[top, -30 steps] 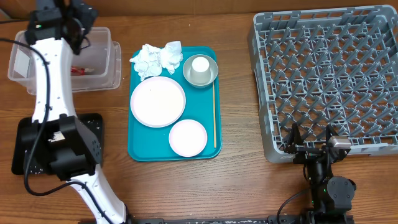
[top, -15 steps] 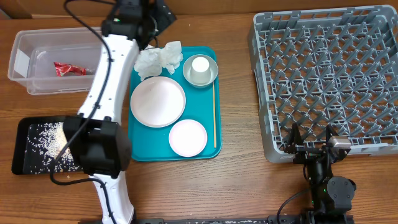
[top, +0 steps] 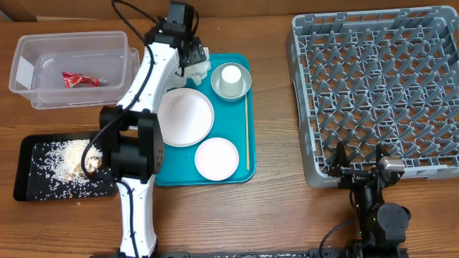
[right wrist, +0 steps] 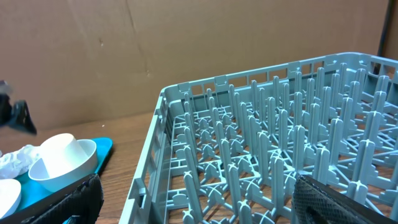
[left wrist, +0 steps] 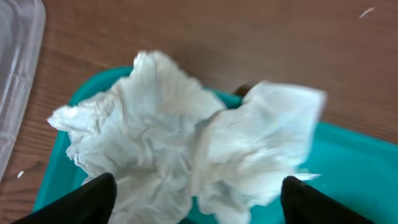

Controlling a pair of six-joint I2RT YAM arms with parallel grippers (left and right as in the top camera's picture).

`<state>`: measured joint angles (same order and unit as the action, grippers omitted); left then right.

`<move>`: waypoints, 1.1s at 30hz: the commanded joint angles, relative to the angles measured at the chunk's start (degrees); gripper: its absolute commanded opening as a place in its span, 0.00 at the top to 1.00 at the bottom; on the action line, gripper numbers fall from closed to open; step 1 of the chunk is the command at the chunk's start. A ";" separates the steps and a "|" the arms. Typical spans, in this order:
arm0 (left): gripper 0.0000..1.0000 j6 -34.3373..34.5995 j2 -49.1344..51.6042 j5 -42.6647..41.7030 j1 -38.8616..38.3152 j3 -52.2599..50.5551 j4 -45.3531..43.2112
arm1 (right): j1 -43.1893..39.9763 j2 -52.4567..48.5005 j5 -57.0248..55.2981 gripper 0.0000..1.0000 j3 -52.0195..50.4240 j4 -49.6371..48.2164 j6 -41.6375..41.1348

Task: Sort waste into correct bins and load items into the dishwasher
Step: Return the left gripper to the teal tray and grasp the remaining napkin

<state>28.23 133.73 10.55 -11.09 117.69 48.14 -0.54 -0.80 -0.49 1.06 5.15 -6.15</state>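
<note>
Left pincer (left wrist: 202, 196) gapes wide over crumpled napkins (left wrist: 155, 143), seemingly ungripped; right pincer (right wrist: 199, 199) wide open, empty.

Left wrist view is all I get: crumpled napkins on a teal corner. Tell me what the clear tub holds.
Observer: The clear tub holds only a small red wrapper.
Operator: Now give me the black tray.
Observer: The black tray carries a pile of food scraps, brownish and rice-like.
Operator: Report the right gripper.
Observer: The right gripper is open and holds nothing, at the near edge of the dish rack.
</note>
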 commanded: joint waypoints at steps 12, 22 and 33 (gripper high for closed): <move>0.17 -7.72 6.69 -2.03 0.22 -0.35 1.29 | 0.15 0.63 -0.74 0.00 -0.59 -0.42 0.15; 0.57 -8.17 8.22 -1.36 0.22 0.61 -1.25 | 0.15 0.63 -0.74 0.00 -0.59 -0.42 0.15; 0.96 -8.50 4.50 -1.07 0.24 15.21 7.41 | 0.15 0.63 -0.74 0.00 -0.59 -0.42 0.15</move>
<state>20.38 140.73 8.67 -11.14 126.82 54.94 -0.56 -0.73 -0.47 1.06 5.10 -6.17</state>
